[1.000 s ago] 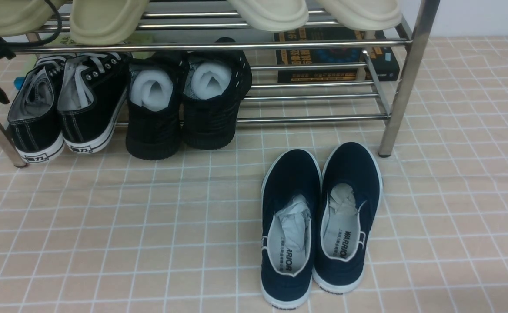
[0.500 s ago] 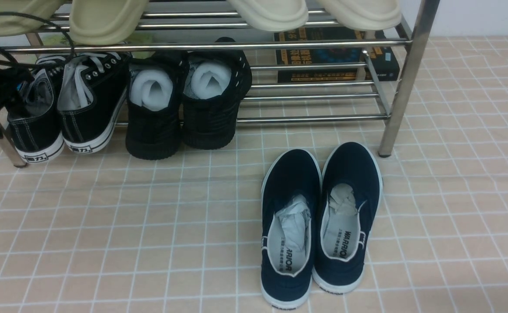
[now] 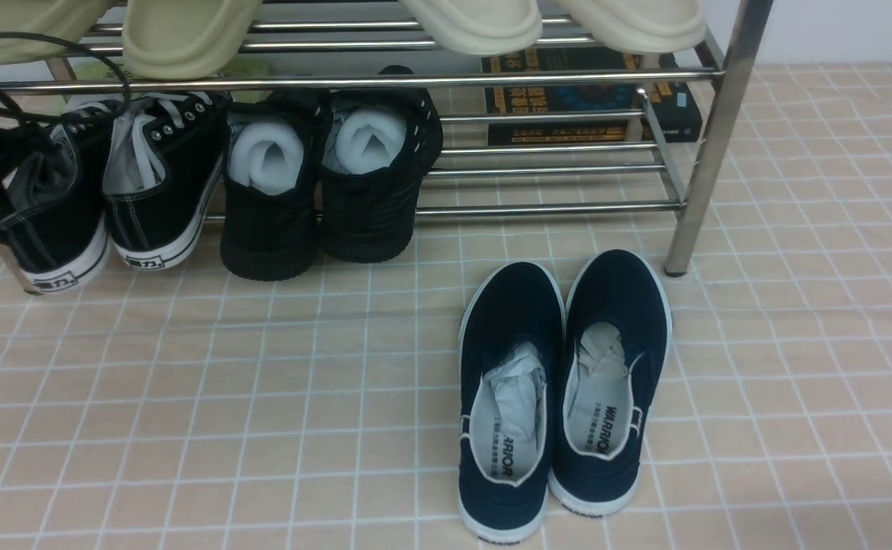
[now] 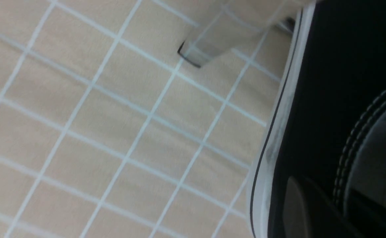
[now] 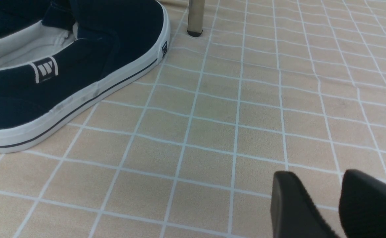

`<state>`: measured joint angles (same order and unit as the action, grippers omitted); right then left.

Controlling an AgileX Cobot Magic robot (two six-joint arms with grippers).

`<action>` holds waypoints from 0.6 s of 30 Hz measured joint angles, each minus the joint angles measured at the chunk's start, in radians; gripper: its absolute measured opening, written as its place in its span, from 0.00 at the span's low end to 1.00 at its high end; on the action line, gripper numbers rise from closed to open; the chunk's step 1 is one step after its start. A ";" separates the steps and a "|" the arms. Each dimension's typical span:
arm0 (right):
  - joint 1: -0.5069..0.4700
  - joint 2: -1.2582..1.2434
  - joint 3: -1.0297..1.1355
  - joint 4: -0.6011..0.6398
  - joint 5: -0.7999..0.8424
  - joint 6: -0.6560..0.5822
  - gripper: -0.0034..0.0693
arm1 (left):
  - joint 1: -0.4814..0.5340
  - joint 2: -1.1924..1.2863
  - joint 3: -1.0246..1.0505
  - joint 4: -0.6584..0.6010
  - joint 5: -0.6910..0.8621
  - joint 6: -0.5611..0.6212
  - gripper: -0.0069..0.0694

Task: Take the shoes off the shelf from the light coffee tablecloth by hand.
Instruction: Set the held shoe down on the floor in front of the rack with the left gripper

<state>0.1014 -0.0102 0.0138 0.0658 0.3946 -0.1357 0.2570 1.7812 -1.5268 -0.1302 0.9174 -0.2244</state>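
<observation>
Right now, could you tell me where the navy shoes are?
In the front view, the navy shoes stand right of centre, before the rack's right leg.

Apparently "WARRIOR" on navy shoes' insoles

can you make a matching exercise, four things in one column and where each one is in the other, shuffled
1. navy laceless slip-on shoes
2. all-black shoes with white stuffing
3. dark book-like box with orange lettering
4. black canvas sneakers with white laces

A. behind the rack's bars, near its right-hand leg
B. at the rack's left end
C. on the tan gridded cloth, in front of the rack
D. between the white-laced pair and the box

Pairs: 1-C, 2-D, 3-A, 4-B
</observation>
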 joint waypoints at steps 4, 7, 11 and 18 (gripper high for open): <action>0.000 0.000 0.000 0.000 0.000 0.000 0.38 | 0.001 -0.099 0.001 0.039 0.071 -0.001 0.12; 0.000 0.000 0.000 0.000 0.000 0.000 0.38 | 0.002 -0.181 0.001 0.096 0.170 -0.001 0.12; 0.000 0.000 0.000 0.000 0.000 0.000 0.38 | 0.002 -0.275 0.001 0.186 0.282 0.000 0.12; 0.000 0.000 0.000 0.000 0.000 0.000 0.38 | 0.002 -0.374 0.001 0.253 0.335 -0.011 0.12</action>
<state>0.1014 -0.0102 0.0138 0.0655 0.3946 -0.1357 0.2590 1.4076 -1.5261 0.1228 1.2523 -0.2357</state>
